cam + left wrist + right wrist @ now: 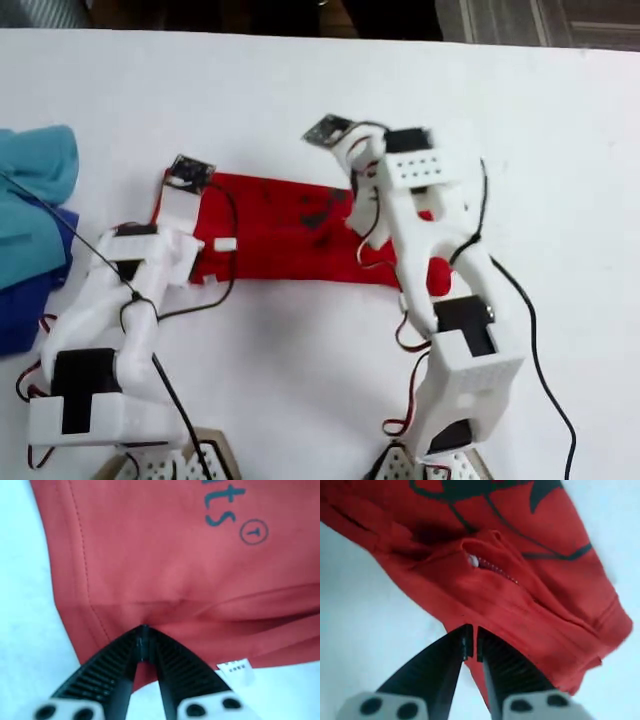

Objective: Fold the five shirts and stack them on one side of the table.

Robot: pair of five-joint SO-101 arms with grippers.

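high: you see the red shirt flat mid table between both arms, teal shirt and blue shirt heaped by the left arm | left wrist: your left gripper is pinched together on the red shirt's edge | right wrist: your right gripper is clamped on the red shirt's edge

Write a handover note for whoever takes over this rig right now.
Left gripper: shut on the red shirt at its edge.
Right gripper: shut on that shirt's edge, at its other end.
The red shirt lies across the middle of the table and appears partly folded.
A light blue shirt and a dark blue shirt are piled beside the left arm.
Left: finish this fold and add it to the pile.
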